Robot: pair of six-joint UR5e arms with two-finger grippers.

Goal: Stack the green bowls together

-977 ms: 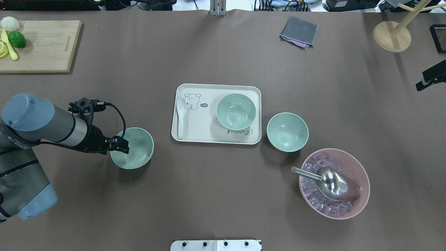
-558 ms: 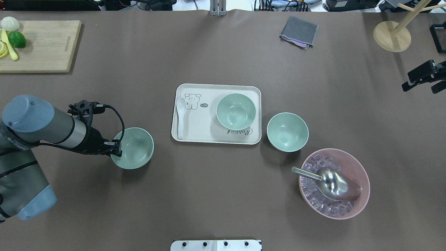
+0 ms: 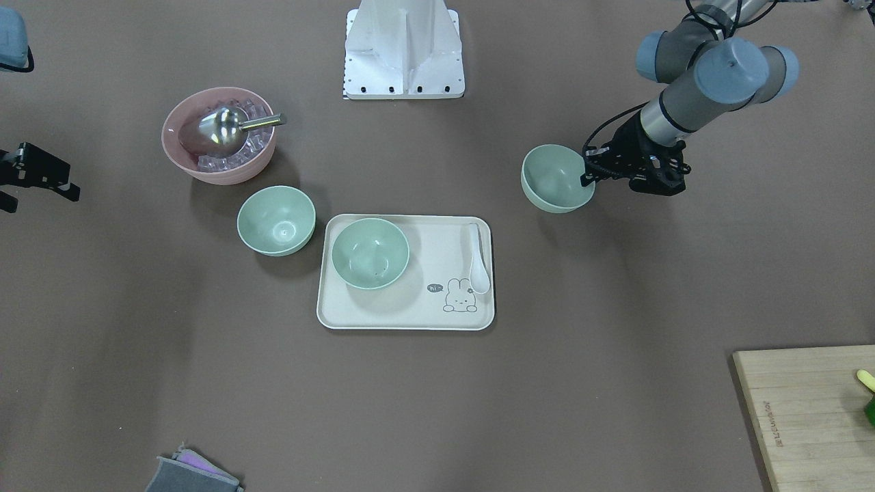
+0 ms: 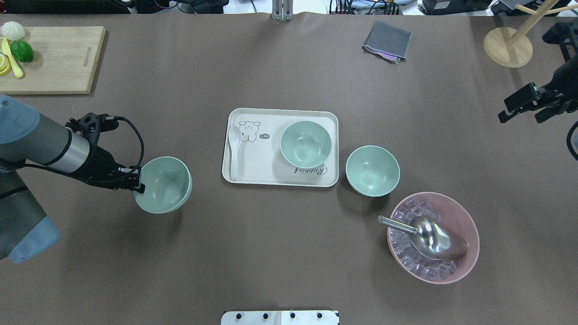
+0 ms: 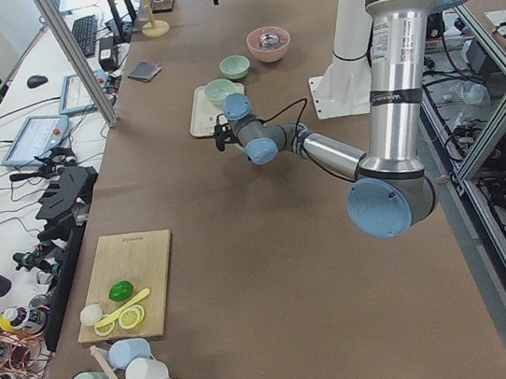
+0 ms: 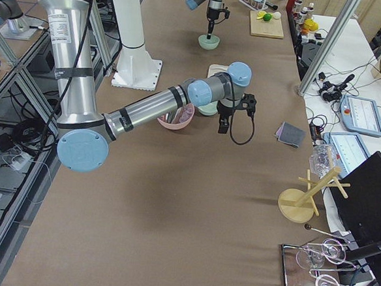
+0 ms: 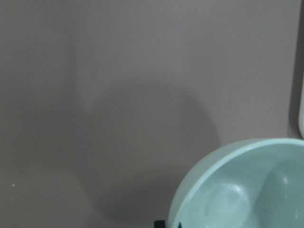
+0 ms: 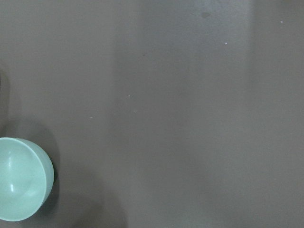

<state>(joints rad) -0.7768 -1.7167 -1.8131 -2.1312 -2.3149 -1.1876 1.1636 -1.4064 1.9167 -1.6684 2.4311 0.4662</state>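
Over the left of the matte brown table (image 4: pixel 271 253), well apart from the cream tray (image 4: pixel 257 174), one green bowl (image 4: pixel 165 186) has risen and tilted in the last second, so I judge the carry begun. The second bowl (image 4: pixel 305 143) sits on the tray and the third bowl (image 4: pixel 372 170) just beside it, both smooth and round. My left gripper (image 4: pixel 139 184) pinches the thin rim. The right gripper (image 4: pixel 520 116), now nearer in, seems spread open.

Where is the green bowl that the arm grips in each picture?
Front-facing: held bowl upper right.
Overhead: held bowl left of middle.
Exterior left: cannot tell; hidden.
Exterior right: held bowl top middle.
Left wrist: held bowl bottom right.
Right wrist: not in it.
Landmark: rabbit tray, in all four exterior views.
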